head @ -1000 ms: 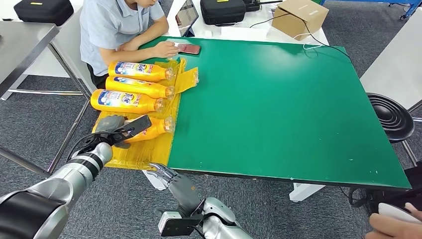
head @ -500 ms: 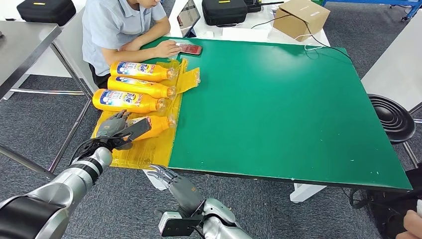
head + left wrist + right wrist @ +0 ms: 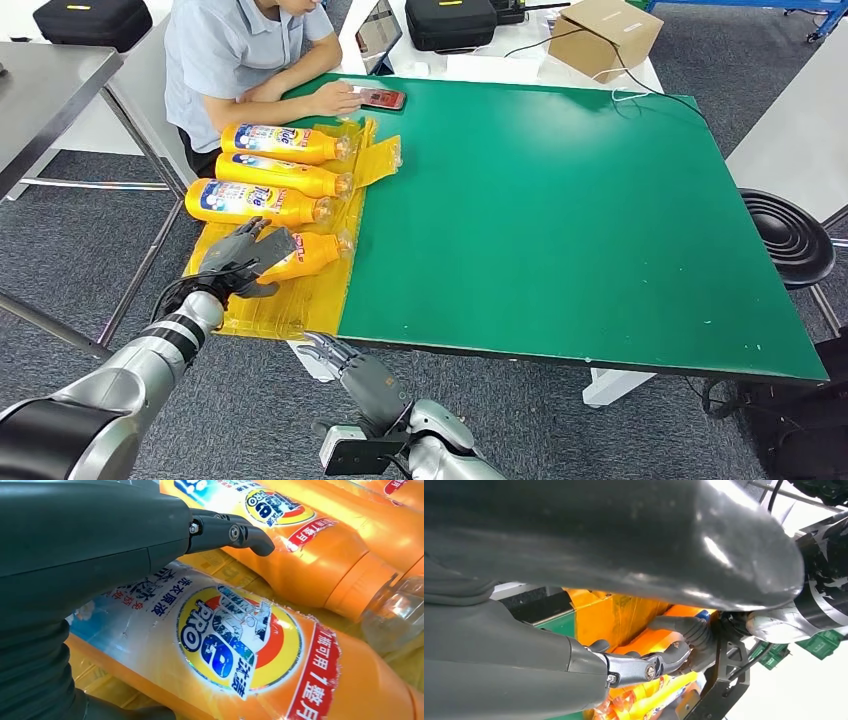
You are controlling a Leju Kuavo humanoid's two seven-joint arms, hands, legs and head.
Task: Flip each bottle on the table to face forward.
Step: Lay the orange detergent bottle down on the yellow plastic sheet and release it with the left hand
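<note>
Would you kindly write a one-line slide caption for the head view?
The left hand moves, open, around the nearest of four orange bottles lying on yellow sheeting on the green table.

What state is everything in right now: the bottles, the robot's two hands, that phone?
Nearest bottle: lying down, left hand around it.
Other three bottles: lying down, labels up.
Left hand: open and moving, around nearest bottle.
Right hand: open, below table edge, holding nothing.
Phone: flat on table, under a person's hand.
</note>
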